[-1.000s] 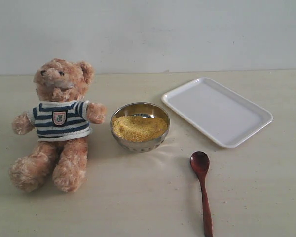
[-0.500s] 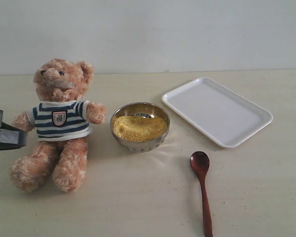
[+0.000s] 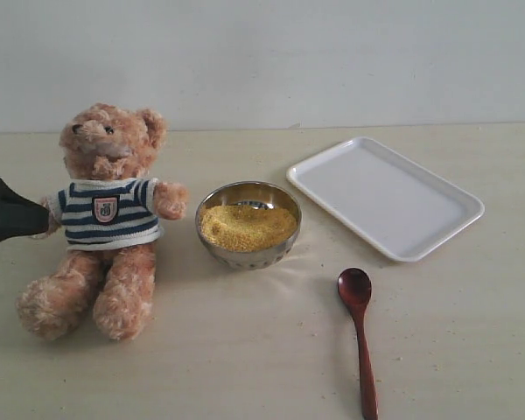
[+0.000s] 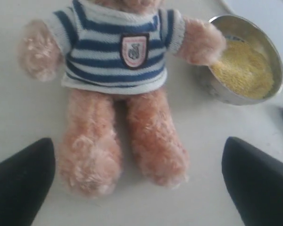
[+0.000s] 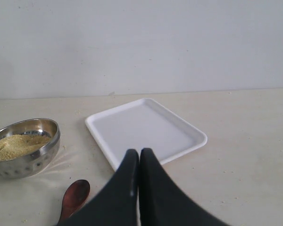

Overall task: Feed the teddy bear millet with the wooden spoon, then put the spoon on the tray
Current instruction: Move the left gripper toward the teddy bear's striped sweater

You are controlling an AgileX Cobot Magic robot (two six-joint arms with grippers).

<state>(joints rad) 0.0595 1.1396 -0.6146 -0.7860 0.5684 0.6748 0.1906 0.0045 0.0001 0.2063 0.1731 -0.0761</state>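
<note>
The teddy bear (image 3: 109, 188) sits on the left of the table, and the left wrist view looks down on its striped shirt (image 4: 115, 61) and legs. My left gripper (image 3: 17, 219) reaches in from the left edge beside the bear's arm. It stands wide open (image 4: 137, 140) above the bear's feet, holding nothing. Millet (image 3: 247, 226) fills the steel bowl (image 3: 245, 258) in the middle. The wooden spoon (image 3: 360, 332) lies on the table in front of the white tray (image 3: 385, 197). My right gripper (image 5: 139, 151) is shut and empty, outside the exterior view.
A pale wall runs behind the table. The bear's paw (image 4: 200, 42) is close to the bowl's rim (image 4: 236, 21). Bare tabletop lies between the bowl and the spoon.
My left gripper has come into the exterior view from the left edge, moved down toward the bear's arm, and opened wide. Bear, bowl, spoon and tray have not moved.
</note>
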